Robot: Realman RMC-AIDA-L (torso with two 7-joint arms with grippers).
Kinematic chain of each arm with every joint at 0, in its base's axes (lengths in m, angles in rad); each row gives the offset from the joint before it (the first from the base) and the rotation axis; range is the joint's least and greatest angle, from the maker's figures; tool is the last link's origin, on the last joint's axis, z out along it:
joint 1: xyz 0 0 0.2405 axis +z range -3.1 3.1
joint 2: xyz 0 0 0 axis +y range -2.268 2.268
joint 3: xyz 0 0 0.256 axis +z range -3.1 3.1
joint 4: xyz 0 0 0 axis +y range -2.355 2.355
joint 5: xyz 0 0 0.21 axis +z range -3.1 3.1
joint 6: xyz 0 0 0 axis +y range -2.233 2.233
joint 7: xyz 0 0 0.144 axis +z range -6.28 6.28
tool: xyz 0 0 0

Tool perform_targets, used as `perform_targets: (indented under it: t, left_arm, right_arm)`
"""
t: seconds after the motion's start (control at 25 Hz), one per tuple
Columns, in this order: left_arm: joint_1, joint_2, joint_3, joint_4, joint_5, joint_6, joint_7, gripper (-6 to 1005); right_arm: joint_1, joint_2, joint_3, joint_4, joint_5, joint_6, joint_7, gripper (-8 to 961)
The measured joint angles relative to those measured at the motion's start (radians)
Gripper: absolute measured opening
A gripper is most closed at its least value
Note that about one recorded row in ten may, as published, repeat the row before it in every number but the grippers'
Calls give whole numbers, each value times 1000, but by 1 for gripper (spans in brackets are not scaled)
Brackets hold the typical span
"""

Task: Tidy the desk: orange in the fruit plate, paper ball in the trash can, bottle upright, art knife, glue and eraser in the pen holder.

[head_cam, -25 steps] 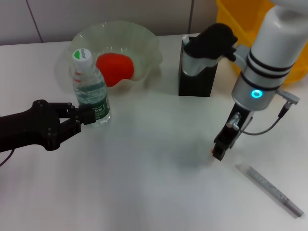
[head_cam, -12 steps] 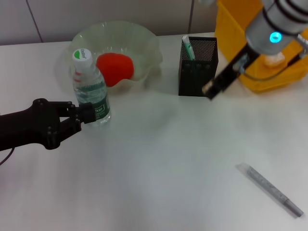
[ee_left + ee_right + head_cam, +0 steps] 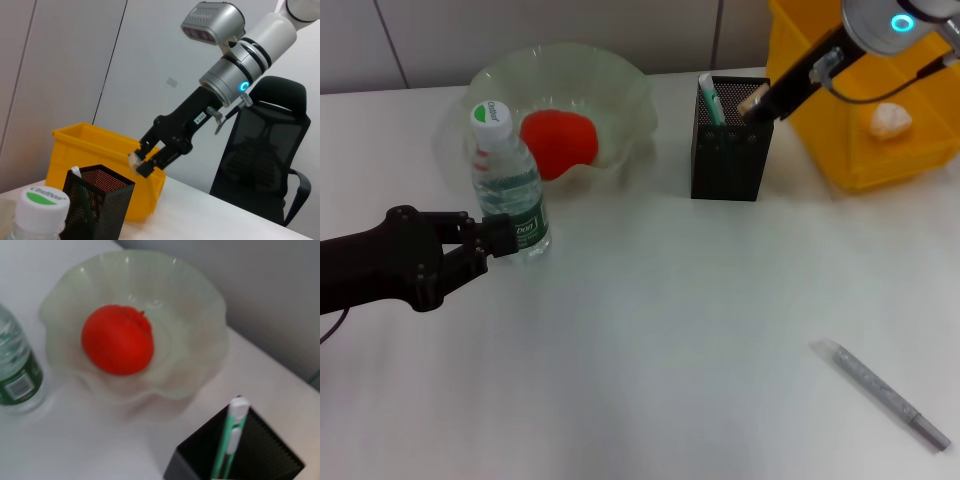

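Two arms show in the head view. At upper right, the right pincer hovers over the black mesh pen holder, pinching a small pale eraser above its opening; a green glue stick stands inside. At left, the left pincer hangs still near the upright bottle. Behind it, the orange sits in the fruit plate. The art knife lies on the counter at lower right. The paper ball rests in the yellow trash can.
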Motion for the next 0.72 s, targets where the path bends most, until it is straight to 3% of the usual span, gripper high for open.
perform_targets:
  t: [0.32, 0.72]
  left_arm:
    - [4, -4, -2, 2, -1, 1, 1, 139]
    - [6, -5, -6, 2, -1, 1, 0, 139]
  right_arm:
    - [24, -19, 37, 115, -7, 104, -40, 408]
    - [52, -24, 87, 221, 4, 181, -119, 408]
